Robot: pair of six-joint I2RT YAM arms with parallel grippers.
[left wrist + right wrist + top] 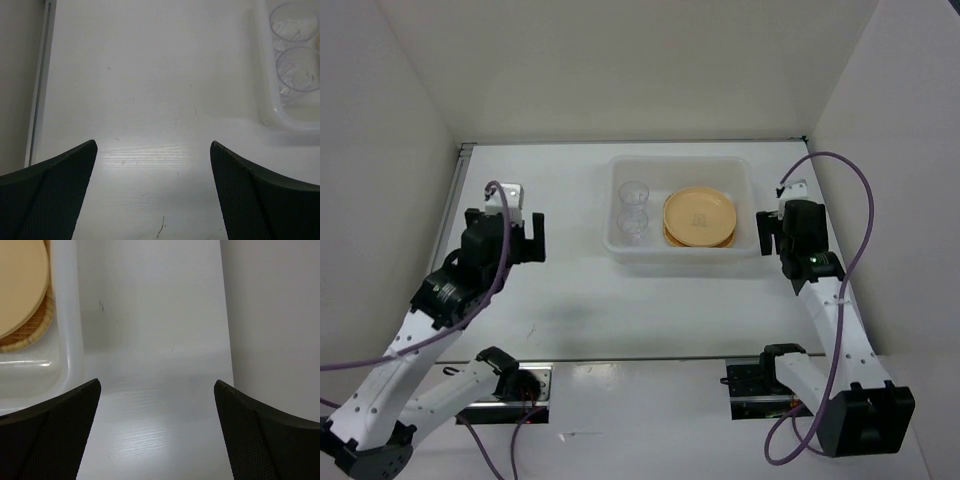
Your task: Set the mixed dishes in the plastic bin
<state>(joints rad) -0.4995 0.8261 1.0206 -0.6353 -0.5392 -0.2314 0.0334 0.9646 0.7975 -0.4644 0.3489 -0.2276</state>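
The translucent white plastic bin (740, 170) stands at the back middle of the table. Inside it, round pale-orange plates (699, 214) lie stacked on the woven orange-tan tray (669, 237), whose edge shows under them. Two clear cups (634, 192) stand in the bin's left part. My left gripper (510, 222) is open and empty over bare table left of the bin; the left wrist view shows the bin's corner (267, 107) and both cups (298, 68). My right gripper (777, 230) is open and empty just right of the bin; the right wrist view shows the bin wall (67, 325), a plate (20, 285) and the tray edge (35, 332).
White walls enclose the table on the left, back and right; the right wall (275, 315) is close to my right gripper. A metal strip (40, 85) runs along the table's left edge. Both arm bases sit at the near edge.
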